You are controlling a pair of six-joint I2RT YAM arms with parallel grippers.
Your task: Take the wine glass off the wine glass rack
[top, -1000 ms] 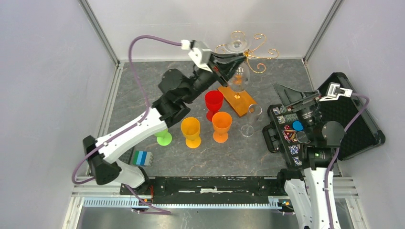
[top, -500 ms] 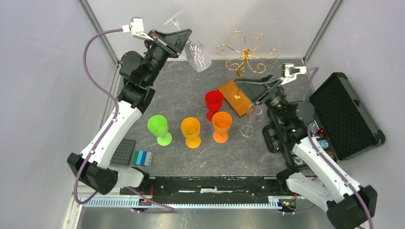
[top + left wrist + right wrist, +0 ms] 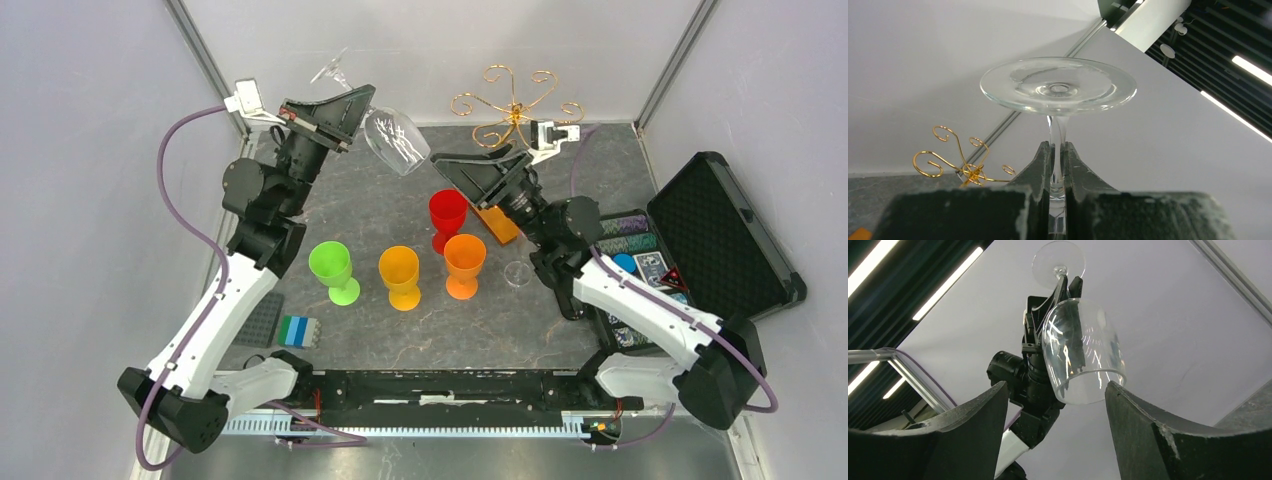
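Note:
The clear wine glass (image 3: 393, 140) hangs upside down in the air at the back left, well away from the wine glass rack (image 3: 515, 105). My left gripper (image 3: 362, 100) is shut on its stem (image 3: 1057, 145), just under the round foot (image 3: 1058, 87). The gold wire rack stands at the back with bare arms; it also shows in the left wrist view (image 3: 965, 165). Its amber base (image 3: 503, 226) is partly hidden by my right arm. My right gripper (image 3: 447, 162) is open and empty, pointing at the glass bowl (image 3: 1080, 355), whose rim sits just beyond the fingertips (image 3: 998, 395).
Red (image 3: 447, 215), orange (image 3: 464, 262), yellow-orange (image 3: 400, 275) and green (image 3: 333, 270) goblets stand mid-table. A second clear glass (image 3: 520, 270) stands right of them. An open black case (image 3: 725, 240) with chips lies at the right. Small blocks (image 3: 297, 330) lie near the left front.
My left gripper lifted the glass off the rack and carried it to the back left. My right arm swung left from the case, open, up to the glass bowl.

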